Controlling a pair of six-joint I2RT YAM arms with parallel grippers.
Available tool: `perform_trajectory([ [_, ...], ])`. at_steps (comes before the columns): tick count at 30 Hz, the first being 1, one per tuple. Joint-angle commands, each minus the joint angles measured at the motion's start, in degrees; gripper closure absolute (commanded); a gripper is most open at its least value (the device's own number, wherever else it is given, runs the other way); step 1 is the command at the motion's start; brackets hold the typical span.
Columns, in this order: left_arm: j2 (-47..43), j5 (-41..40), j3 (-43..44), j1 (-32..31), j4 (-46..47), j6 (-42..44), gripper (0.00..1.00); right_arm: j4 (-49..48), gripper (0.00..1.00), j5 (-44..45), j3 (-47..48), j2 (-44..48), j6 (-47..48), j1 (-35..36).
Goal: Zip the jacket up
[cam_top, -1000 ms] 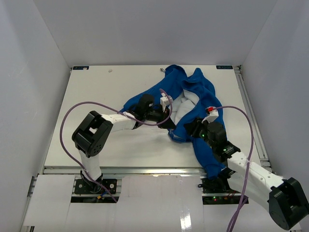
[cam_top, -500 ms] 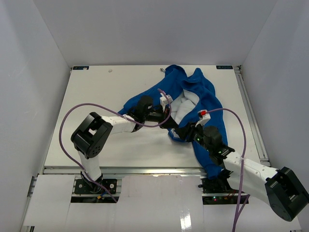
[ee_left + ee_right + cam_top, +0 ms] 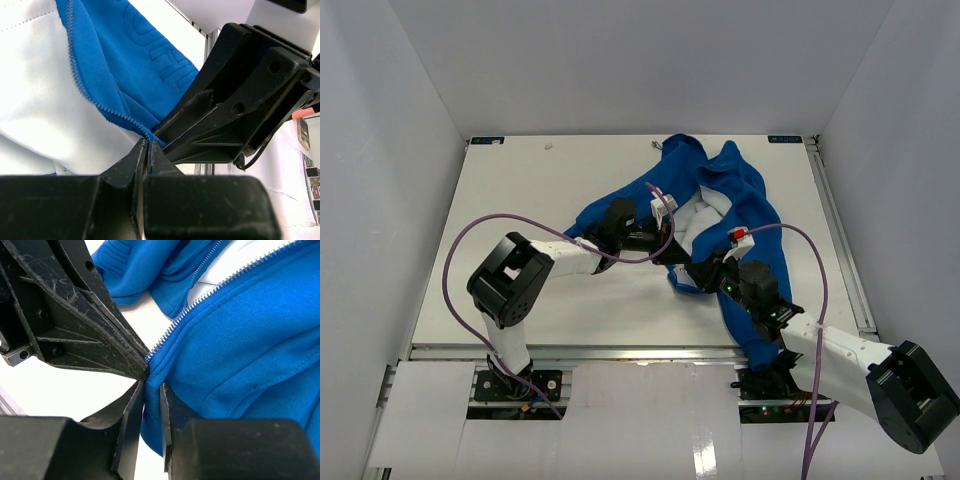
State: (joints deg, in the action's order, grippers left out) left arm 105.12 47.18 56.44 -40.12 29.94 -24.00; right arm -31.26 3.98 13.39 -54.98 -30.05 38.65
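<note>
The royal-blue jacket (image 3: 750, 200) lies crumpled on the right half of the table, front open, white lining (image 3: 698, 220) showing. My left gripper (image 3: 676, 256) is shut on the bottom end of one zipper edge; in the left wrist view its tips (image 3: 148, 145) pinch the blue tape where the zipper teeth (image 3: 90, 102) end. My right gripper (image 3: 703, 272) is closing on the jacket's bottom hem just beside it; in the right wrist view (image 3: 151, 390) blue fabric (image 3: 240, 340) fills the gap between the fingers, below the other zipper row (image 3: 185, 315). The two grippers' tips nearly touch.
White table (image 3: 540, 200) inside white walls. A metal rail (image 3: 840, 230) runs along the right edge. Purple cables (image 3: 455, 250) loop off both arms. A sleeve (image 3: 595, 215) lies under the left arm.
</note>
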Motion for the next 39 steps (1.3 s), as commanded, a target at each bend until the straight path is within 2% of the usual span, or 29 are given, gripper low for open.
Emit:
perform_trajectory([
  [1,-3.08,0.44,-0.72,-0.38,1.45,0.0,1.0,-2.86,0.81,1.07,0.15,0.61,0.82,0.21],
  [3,-3.08,0.23,-0.79,-0.38,1.66,-0.14,1.0,-3.07,0.86,0.65,0.15,0.26,1.03,0.28],
  [6,-3.17,0.02,-0.8,-0.4,2.13,-0.44,1.0,-3.19,0.88,0.51,-0.19,0.3,1.13,0.2],
  [10,-3.15,-0.42,-0.63,-0.4,1.56,-0.3,1.0,-3.52,0.81,0.82,-0.8,1.31,1.31,0.21],
  [15,-3.25,-0.77,-0.88,-0.39,1.54,-0.26,1.0,-3.5,0.84,0.68,-1.4,2.43,1.5,0.21],
  [21,-3.0,-0.69,-0.54,-0.4,1.25,-0.26,1.0,-3.72,0.78,-0.46,-1.43,2.07,2.02,0.28],
  [23,-3.18,-0.7,-0.54,-0.4,1.04,-0.26,1.0,-3.72,0.8,-0.63,-1.35,1.88,2.39,0.19],
  [25,-3.27,-0.91,-0.44,-0.4,0.78,-0.25,1.0,-3.6,0.92,-0.64,-1.24,1.8,2.84,0.28],
  [29,-3.9,-2.19,-0.4,-0.4,-0.67,0.32,1.0,-2.0,0.92,-0.35,-0.49,1.23,4.7,0.19],
  [32,-4.13,-2.53,-0.13,-0.4,-1.05,0.44,1.0,-0.91,0.83,-1.48,0.63,0.0,6.28,0.19],
  [33,-4.13,-2.53,0.18,-0.4,-1.34,0.44,1.0,-1.08,0.83,-2.16,0.9,-0.47,6.67,0.19],
  [35,-3.95,-2.53,0.8,-0.4,-2.27,0.44,1.0,-2.85,0.9,-3.51,0.22,-1.17,7.27,0.26],
  [39,-4.62,-2.15,1.31,-0.31,-3.85,1.44,0.79,-6.36,0.92,-5.36,-1.45,-1.07,7.64,0.19],
])
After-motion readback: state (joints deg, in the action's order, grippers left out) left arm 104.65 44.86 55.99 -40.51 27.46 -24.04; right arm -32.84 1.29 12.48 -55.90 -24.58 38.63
